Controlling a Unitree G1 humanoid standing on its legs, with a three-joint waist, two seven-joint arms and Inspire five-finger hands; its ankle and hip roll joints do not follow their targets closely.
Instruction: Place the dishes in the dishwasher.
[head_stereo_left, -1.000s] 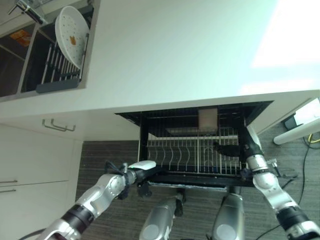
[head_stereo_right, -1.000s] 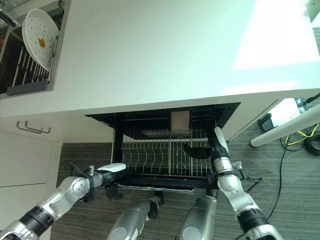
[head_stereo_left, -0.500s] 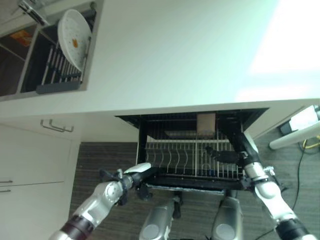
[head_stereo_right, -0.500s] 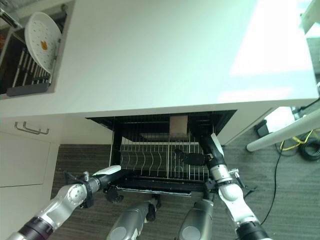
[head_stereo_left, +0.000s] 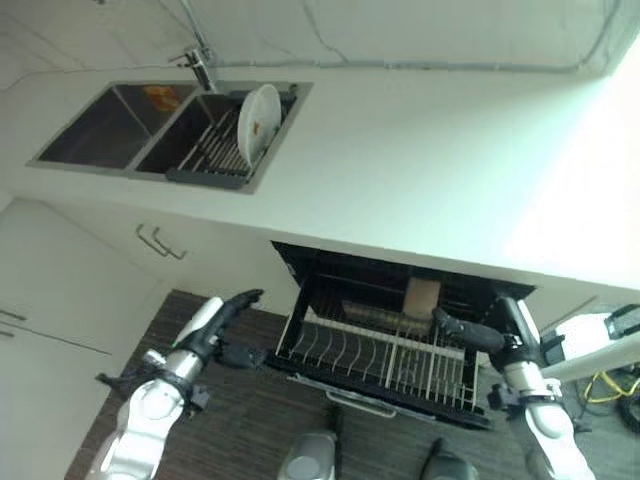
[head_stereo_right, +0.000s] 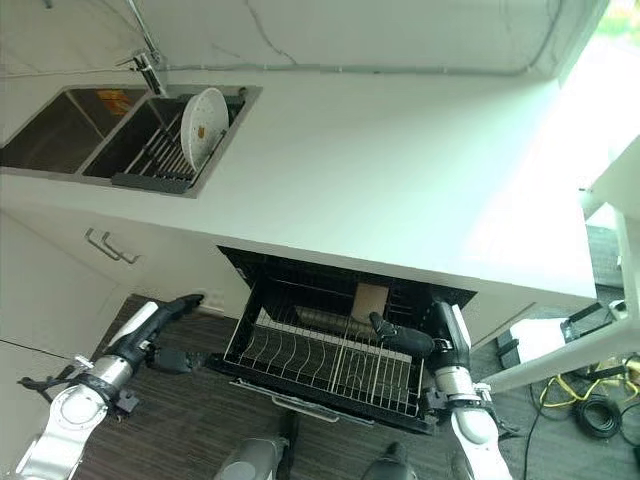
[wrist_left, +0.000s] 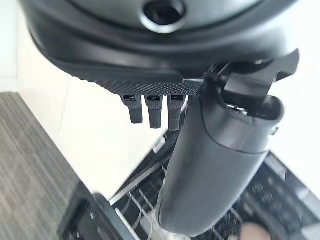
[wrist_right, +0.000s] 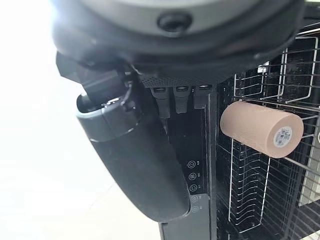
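Note:
A white plate (head_stereo_left: 258, 122) with an orange spot stands on edge in the grey dish rack (head_stereo_right: 160, 152) in the right sink basin. Below the counter the dishwasher is open, with its wire rack (head_stereo_left: 385, 362) pulled out and no dishes in it. My left hand (head_stereo_left: 222, 310) hangs to the left of the rack's front corner, apart from it, with straight fingers and nothing in it. My right hand (head_stereo_right: 402, 339) reaches over the rack's right side, fingers straight, also holding nothing. In the wrist views each hand's thumb (wrist_left: 215, 165) (wrist_right: 135, 160) stands free.
A tan roll (wrist_right: 261, 128) lies at the back of the wire rack. The dishwasher's control edge (wrist_right: 193, 189) runs beside my right hand. A faucet (head_stereo_left: 199, 66) stands behind the sink, and a cupboard handle (head_stereo_left: 160, 243) is below it. A white post (head_stereo_left: 600, 352) stands at the right.
The camera has tilted up, bringing the whole sink and the wall behind the counter into view. My left hand has come off the rack's front left corner and moved out to the left. My right hand stays over the rack.

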